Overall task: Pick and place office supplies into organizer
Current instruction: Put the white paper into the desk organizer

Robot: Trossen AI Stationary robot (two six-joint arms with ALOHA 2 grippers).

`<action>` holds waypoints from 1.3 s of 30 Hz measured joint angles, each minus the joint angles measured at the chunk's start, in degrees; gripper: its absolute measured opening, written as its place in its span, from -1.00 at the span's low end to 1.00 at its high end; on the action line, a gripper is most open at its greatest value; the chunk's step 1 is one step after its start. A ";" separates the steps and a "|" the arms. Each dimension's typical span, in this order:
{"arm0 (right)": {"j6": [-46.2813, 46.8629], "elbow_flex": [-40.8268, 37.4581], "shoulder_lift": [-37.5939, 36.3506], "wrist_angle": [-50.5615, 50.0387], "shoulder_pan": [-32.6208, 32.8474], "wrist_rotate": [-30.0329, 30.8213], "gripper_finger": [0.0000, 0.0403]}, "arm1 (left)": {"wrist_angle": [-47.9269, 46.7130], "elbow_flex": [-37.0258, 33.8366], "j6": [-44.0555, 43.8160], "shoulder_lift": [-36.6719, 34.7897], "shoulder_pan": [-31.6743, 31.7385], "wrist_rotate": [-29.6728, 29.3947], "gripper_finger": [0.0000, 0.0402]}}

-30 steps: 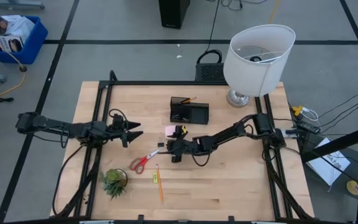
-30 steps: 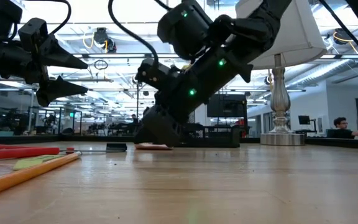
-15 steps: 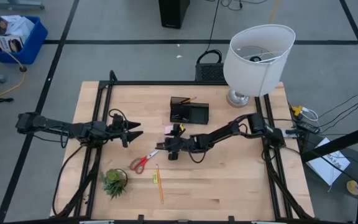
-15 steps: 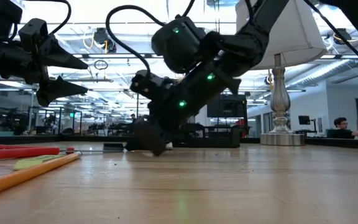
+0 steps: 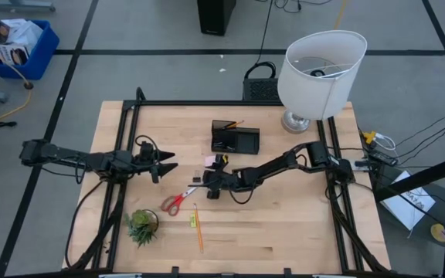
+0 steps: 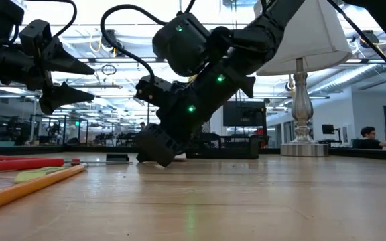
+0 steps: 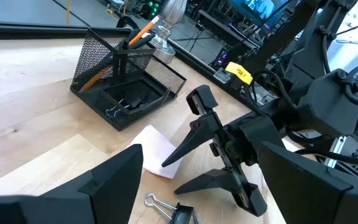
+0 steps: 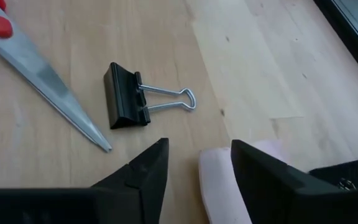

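From the high view you had a wooden table (image 5: 284,224) carrying the organizer (image 5: 235,137) near its far middle, a lamp (image 5: 320,71) at the far right, a plant (image 5: 141,225) at the near left, scissors (image 5: 179,200) and a pencil (image 5: 198,228) between plant and centre. Your right gripper (image 5: 209,188) lay low just past the scissors' tip, beside the pink pad (image 5: 209,161); your left gripper (image 5: 166,161) hung to the left, well apart from the supplies. In the low view the left gripper (image 6: 86,80) stood above the table with its fingers spread wide and nothing between them; the right gripper (image 6: 154,155) reached down to the tabletop, with the scissors' red handle (image 6: 19,161) and pencil (image 6: 25,189) at the near left and the organizer (image 6: 230,147) behind. In the left wrist view you had the mesh organizer (image 7: 124,81) holding a pencil (image 7: 143,32), the pad (image 7: 157,149) on the wood, a clip (image 7: 166,205) near it, and the right gripper (image 7: 197,158) over the pad. In the right wrist view the right gripper (image 8: 199,155) stood partly open, the pad's (image 8: 219,180) edge in the gap between its fingers, though you could not tell whether it was gripped; the black clip (image 8: 127,96) and scissor blade (image 8: 55,99) lay just beyond.
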 joint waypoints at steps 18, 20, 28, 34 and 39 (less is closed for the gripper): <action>6.21 -0.12 0.13 0.97 0.87 0.37 -0.88 | 0.11 -0.02 -0.24 0.00 0.00 0.00 0.61; 6.64 -0.12 0.08 0.64 1.16 2.19 -0.97 | 0.11 -0.02 -0.22 -0.02 -0.01 0.00 0.61; 4.21 -0.36 -3.84 -0.88 3.96 9.11 -0.99 | 0.13 -0.02 0.02 -0.02 0.00 0.00 0.61; 0.82 -0.31 -9.44 -0.30 7.32 13.73 -0.99 | 0.16 -0.01 0.31 -0.02 -0.01 0.00 0.61; -0.35 -0.34 -13.14 -3.26 10.10 18.06 -1.00 | 0.13 -0.02 0.26 0.00 0.00 0.00 0.61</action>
